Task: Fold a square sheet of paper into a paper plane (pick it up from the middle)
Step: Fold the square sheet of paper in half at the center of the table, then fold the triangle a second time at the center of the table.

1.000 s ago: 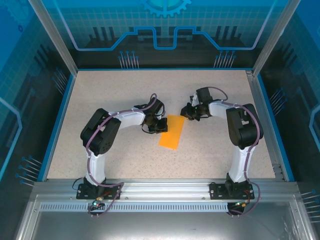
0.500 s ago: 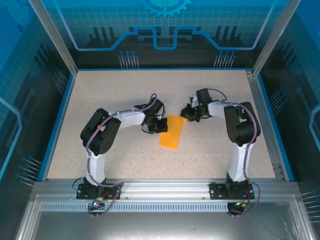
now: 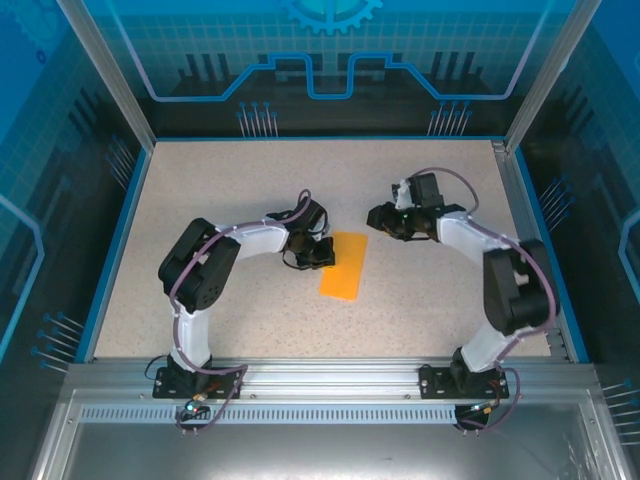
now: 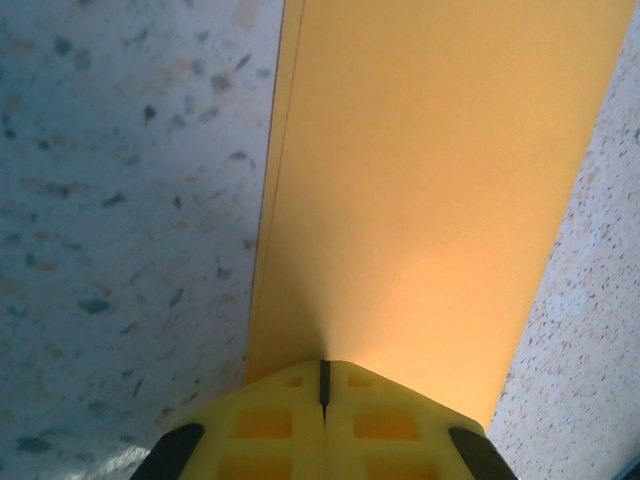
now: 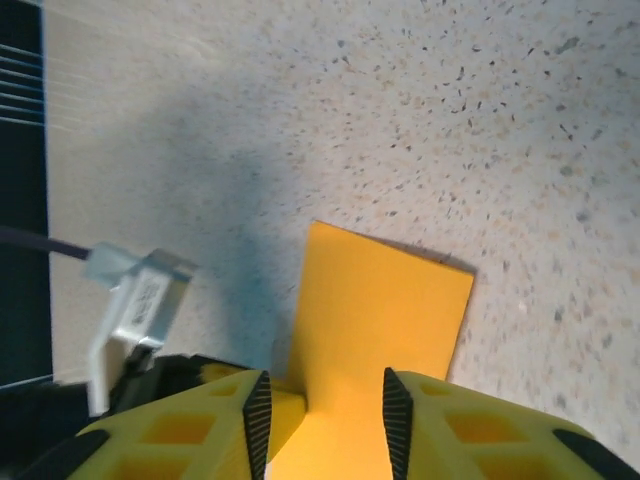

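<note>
Two yellow fingers of the left gripper [image 4: 323,365] are pressed together, tips on the far end of the sheet of paper [image 3: 343,265]. It is bright orange, smooth, and folded into a long flat rectangle with a layered left edge. The right gripper [image 3: 378,215] hangs just beside its far corner with jaws parted, holding nothing. A speckled beige table [image 3: 230,180] with a blue rim lies under them, inside blue printed walls [image 3: 330,50].

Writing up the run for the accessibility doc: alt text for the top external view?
A narrow orange rectangle of paper lies flat on a speckled table between two robot arms. The left tool, shut, sits at its left edge near the far corner; the right tool is clear of it, just past the far right corner.
</note>
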You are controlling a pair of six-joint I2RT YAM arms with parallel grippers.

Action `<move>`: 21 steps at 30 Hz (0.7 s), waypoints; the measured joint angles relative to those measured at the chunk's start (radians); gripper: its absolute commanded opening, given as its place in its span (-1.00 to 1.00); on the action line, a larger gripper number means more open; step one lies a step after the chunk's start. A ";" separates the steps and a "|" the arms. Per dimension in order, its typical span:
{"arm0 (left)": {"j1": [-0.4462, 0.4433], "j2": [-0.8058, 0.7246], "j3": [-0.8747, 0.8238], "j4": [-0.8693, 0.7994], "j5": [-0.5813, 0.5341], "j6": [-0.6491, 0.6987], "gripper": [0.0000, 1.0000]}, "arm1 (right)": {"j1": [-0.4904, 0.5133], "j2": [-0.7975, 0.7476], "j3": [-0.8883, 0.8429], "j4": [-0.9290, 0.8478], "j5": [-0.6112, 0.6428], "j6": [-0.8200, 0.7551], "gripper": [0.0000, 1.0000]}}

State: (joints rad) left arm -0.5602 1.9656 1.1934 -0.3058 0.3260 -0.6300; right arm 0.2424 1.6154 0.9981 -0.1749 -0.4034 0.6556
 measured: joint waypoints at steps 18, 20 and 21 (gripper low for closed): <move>0.105 -0.181 -0.145 0.082 0.093 -0.072 -0.09 | 0.240 -0.114 -0.278 0.046 0.139 0.117 -0.15; 0.124 -0.181 -0.154 0.089 0.111 -0.079 -0.07 | 0.251 -0.091 -0.275 0.061 0.137 0.132 -0.16; 0.128 -0.181 -0.156 0.094 0.120 -0.079 -0.06 | 0.253 -0.079 -0.272 0.063 0.137 0.135 -0.16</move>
State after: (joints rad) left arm -0.4324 1.7847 1.0374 -0.2119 0.4461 -0.7094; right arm 0.4953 1.5364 0.7261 -0.1123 -0.2665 0.7902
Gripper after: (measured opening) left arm 0.462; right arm 0.423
